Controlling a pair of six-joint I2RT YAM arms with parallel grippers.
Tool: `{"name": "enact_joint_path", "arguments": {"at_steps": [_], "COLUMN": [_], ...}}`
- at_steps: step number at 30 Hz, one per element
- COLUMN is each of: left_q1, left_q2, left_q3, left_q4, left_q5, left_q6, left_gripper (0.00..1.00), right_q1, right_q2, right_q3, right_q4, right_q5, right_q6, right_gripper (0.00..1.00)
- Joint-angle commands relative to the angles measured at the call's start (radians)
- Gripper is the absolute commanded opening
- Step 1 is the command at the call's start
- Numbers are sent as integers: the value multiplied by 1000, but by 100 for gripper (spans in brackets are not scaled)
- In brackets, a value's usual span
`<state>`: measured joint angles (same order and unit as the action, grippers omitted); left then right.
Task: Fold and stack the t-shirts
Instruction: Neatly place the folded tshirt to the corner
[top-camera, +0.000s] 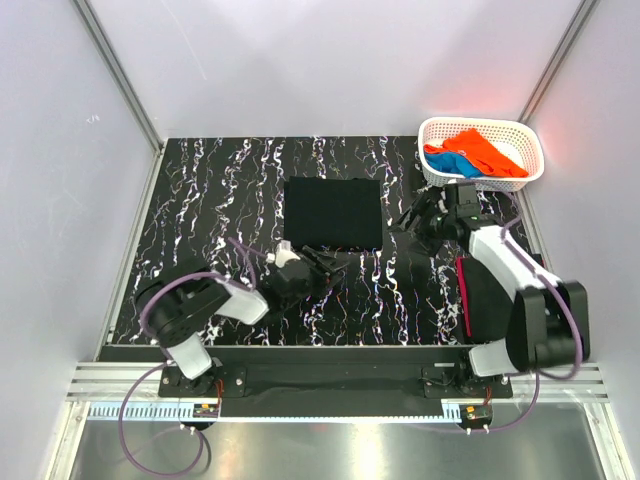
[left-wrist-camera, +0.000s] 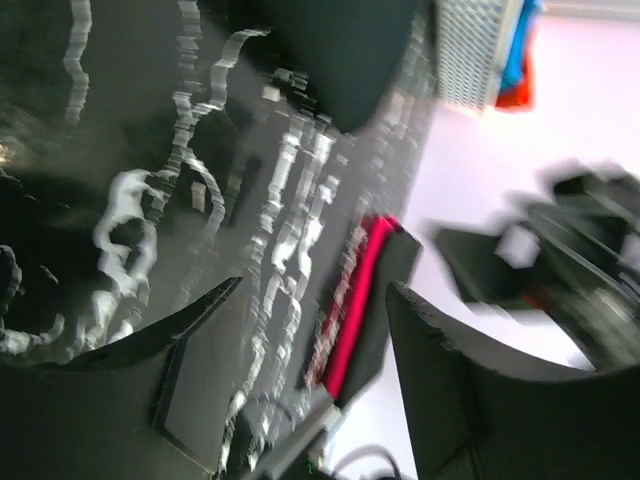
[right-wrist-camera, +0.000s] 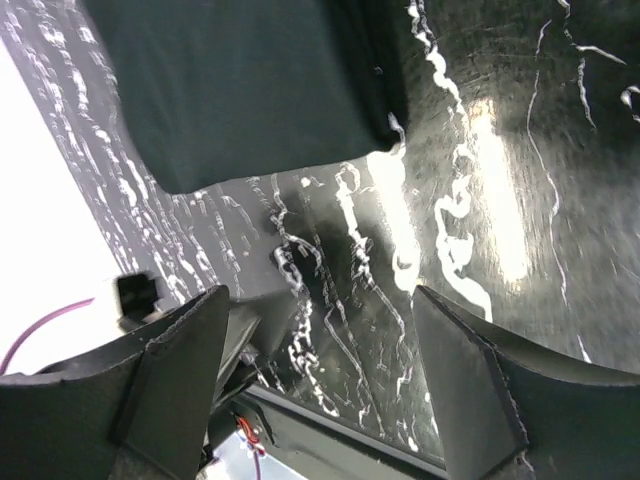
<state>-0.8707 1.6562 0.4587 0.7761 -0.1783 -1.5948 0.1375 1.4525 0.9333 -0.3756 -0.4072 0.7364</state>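
The left pincer gapes open and empty just off the near edge of the folded black t-shirt. The right pincer, jaws also apart, holds nothing beside that shirt's right edge. On the tabletop, by the right arm, lies a black-and-magenta folded stack. An orange t-shirt and a blue t-shirt sit in the white basket at the far right corner.

A: What lies beneath the right gripper?
B: A black tabletop veined with white marbling, glossy enough to throw back glare in the right wrist view.
A: And the white thing?
B: A plastic lattice basket, just beyond that gripper and to its right, at the tabletop's far right corner.
A: Around it all?
B: Pale walls with slanting aluminium posts. Well in front of the gripper, grooved metal rails run along the near edge.
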Motion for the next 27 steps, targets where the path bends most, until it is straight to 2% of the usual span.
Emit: {"name": "enact_joint_path", "arguments": {"at_steps": [1, 2, 3, 7, 9, 15, 23, 27], "left_q1": [-46, -60, -73, -100, -102, -103, -105, -108], "left_q2": [63, 83, 86, 96, 143, 264, 388, 410], "left_q3": [89, 93, 118, 276, 336, 434, 541, 586], "left_q4": [91, 83, -13, -347, -420, -498, -541, -632], "left_q5": [-171, -247, -274, -305, -314, -375, -474, -513], "left_q6": [-68, -91, -149, -211, -293, -459, -517, -583], "left_gripper": [66, 70, 76, 77, 76, 70, 66, 65], "right_q1": [2, 2, 2, 2, 2, 2, 1, 5], "right_q2": [-102, -128, -141, -196, -216, -270, -245, -242], "right_q3": [45, 48, 52, 67, 84, 169, 213, 217], "right_q4": [-138, -150, -163, -227, -255, -334, -365, -367], "right_q5": [100, 108, 132, 157, 175, 211, 173, 173], "right_q6": [-37, -40, -43, -81, -95, -172, -177, -173], "right_gripper": [81, 81, 82, 83, 83, 83, 84, 84]}}
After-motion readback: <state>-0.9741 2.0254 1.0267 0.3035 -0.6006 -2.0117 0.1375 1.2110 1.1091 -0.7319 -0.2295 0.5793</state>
